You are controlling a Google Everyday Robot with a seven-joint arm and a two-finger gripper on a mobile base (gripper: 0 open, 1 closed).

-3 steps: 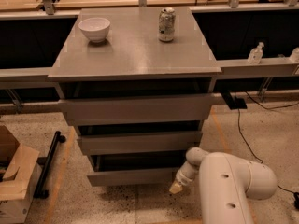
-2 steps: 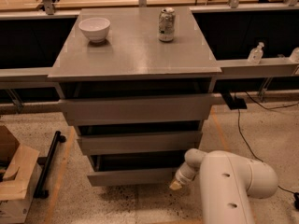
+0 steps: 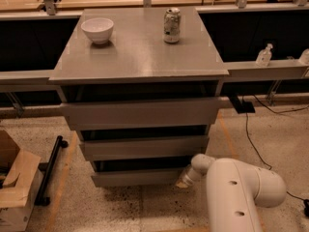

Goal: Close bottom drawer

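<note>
The grey cabinet (image 3: 140, 57) has three handle-less drawers stacked under its flat top. The bottom drawer (image 3: 137, 178) is the lowest, with the smallest front panel, and a dark gap shows above it. My white arm (image 3: 241, 192) reaches in from the lower right. The gripper (image 3: 185, 181) sits at the right end of the bottom drawer's front panel, close to the floor, seemingly touching it.
A white bowl (image 3: 97, 29) and a drink can (image 3: 171, 25) stand on the cabinet top. A cardboard box (image 3: 14, 187) and a black bar (image 3: 50, 168) lie on the floor at left. Cables (image 3: 251, 134) run across the floor at right. Small bottles (image 3: 263, 55) stand on the right ledge.
The bottom drawer's front looks slightly further in under the cabinet, and the gripper has followed it a little inward. Nothing else has moved.
</note>
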